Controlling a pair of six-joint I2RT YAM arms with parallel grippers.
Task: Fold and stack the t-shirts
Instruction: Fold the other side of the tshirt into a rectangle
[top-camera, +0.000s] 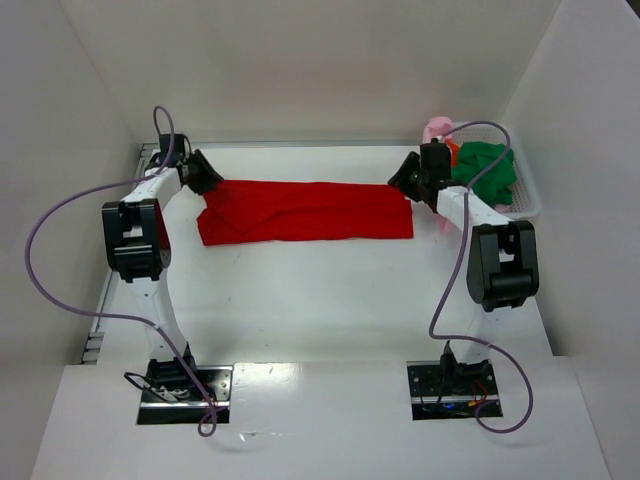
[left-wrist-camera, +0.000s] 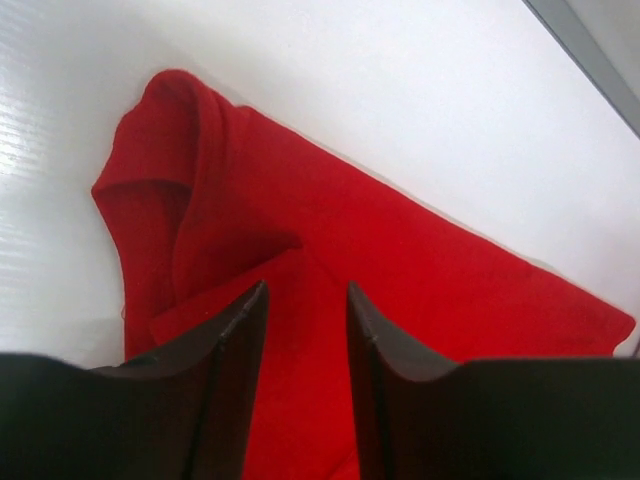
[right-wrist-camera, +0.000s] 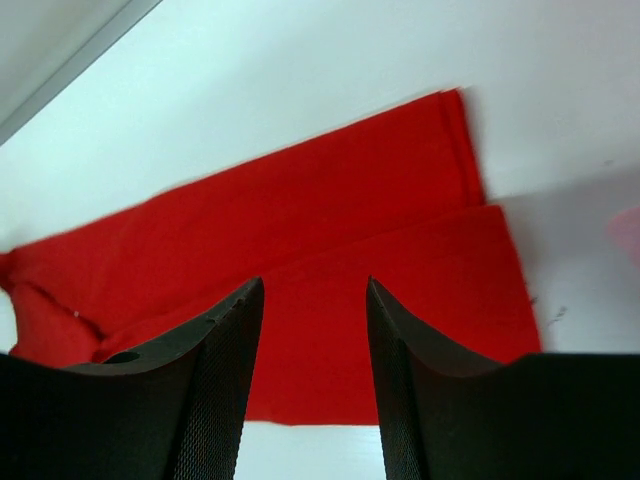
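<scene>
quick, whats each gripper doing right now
Left gripper: open, holding nothing, above the red shirt.
Right gripper: open, holding nothing, above the same shirt.

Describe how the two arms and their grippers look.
Both the left arm and right arm have white links and bulky black joint housings, on black base plates. A thin purple cable loops alongside each. The left gripper and right gripper have dark, tapering fingers, finely cross-hatched on the right one.
</scene>
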